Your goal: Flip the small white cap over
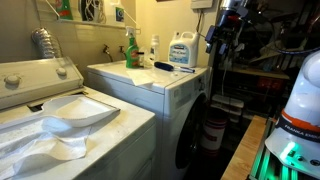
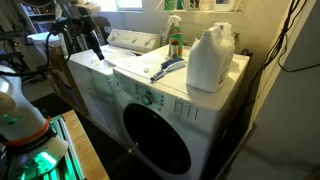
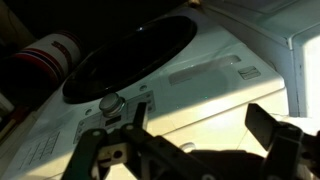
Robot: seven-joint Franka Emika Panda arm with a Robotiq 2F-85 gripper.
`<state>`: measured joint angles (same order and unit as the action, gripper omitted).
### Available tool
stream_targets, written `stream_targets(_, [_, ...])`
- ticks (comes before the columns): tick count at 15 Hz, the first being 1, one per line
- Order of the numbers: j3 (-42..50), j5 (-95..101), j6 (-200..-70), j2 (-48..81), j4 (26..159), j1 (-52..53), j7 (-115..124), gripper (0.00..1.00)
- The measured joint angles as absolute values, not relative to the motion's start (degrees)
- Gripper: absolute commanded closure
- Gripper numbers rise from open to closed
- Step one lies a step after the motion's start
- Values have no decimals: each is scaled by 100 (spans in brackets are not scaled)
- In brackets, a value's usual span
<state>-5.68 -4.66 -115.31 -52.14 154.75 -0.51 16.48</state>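
Note:
In the wrist view my gripper (image 3: pixel 200 120) is open and empty, hovering in front of the white dryer. A faint small round white shape (image 3: pixel 186 146), possibly the cap, lies on the top between the fingers, partly in shadow. I can make out what is likely the cap in both exterior views. Both exterior views show the gripper (image 1: pixel 214 47) (image 2: pixel 97 48) in the air in front of the dryer (image 1: pixel 165 90) (image 2: pixel 150 100).
On the dryer top stand a large white jug (image 2: pixel 210 58) (image 1: pixel 181 50), a green bottle (image 2: pixel 175 40) (image 1: pixel 131 52) and a brush (image 2: pixel 166 68). The dryer's knob (image 3: pixel 110 102) and round door (image 3: pixel 125 60) face the front. A washer (image 1: pixel 60 110) stands beside it.

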Motion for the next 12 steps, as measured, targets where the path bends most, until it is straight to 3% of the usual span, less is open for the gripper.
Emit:
stream_targets(5, [-600,-369,-12142,-4918,15464,-293,1661,0])
stream_targets(12, [-706,-316,-12706,-3474,15083,-337,1570,0])
